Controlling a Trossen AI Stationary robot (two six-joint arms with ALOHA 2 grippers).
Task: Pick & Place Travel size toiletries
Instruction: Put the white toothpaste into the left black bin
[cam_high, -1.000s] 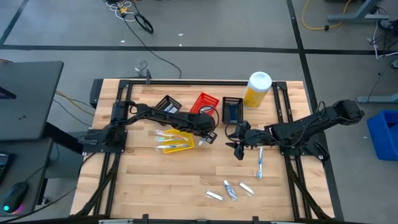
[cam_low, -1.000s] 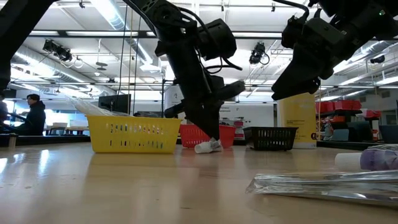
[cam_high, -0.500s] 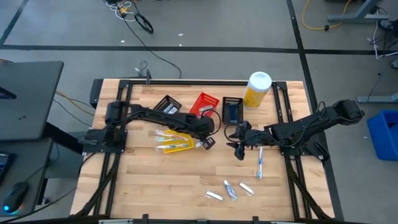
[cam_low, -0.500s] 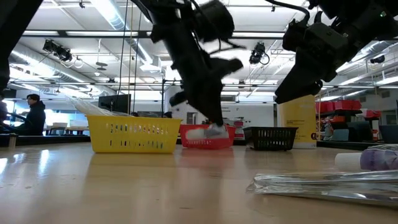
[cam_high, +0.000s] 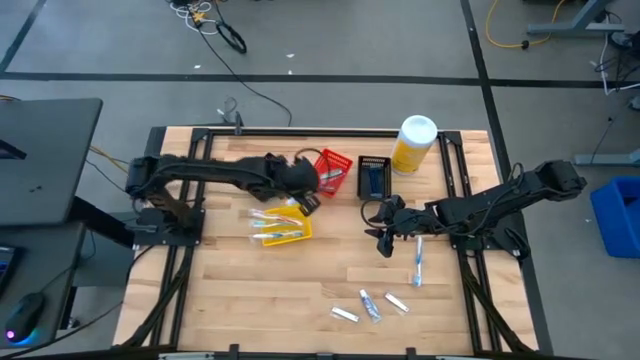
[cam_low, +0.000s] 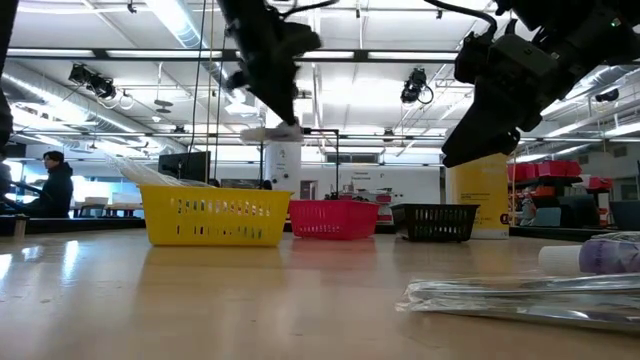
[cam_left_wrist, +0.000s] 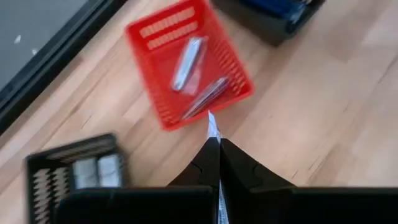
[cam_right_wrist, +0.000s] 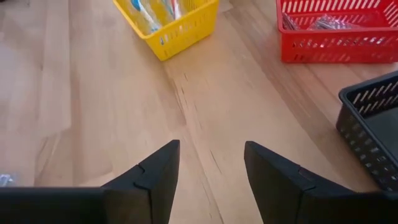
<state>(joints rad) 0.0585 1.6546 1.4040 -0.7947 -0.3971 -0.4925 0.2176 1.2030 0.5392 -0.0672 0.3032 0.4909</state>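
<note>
The left gripper (cam_high: 308, 203) had risen and swung back since a second before: then it was low at the table just past the yellow basket's (cam_high: 290, 236) corner, pinching a small white tube off the wood; now it hung between that basket and the red basket (cam_high: 330, 163), well clear of the table. Its fingers (cam_left_wrist: 208, 163) were clenched on the thin white tube (cam_left_wrist: 213, 127), whose tip stuck out beyond them (in the low view the tube (cam_low: 270, 132) showed as a pale sliver high above the yellow basket (cam_low: 215, 218)). From the left wrist camera the red basket (cam_left_wrist: 155, 106) lay just ahead, with wrapped items (cam_left_wrist: 188, 55) inside.

The right gripper (cam_high: 381, 235) had not shifted over that second; it hovered above bare wood near the black basket (cam_high: 373, 176), its fingers (cam_right_wrist: 155, 174) spread apart and gripping nothing.

The rest had stayed put: toothbrushes (cam_high: 268, 225) in the yellow basket, one wrapped toothbrush (cam_high: 417, 262) on the table by the right arm, and three small tubes (cam_high: 370, 304) near the front edge. The big yellow bottle (cam_high: 413, 143) stood at the back.
</note>
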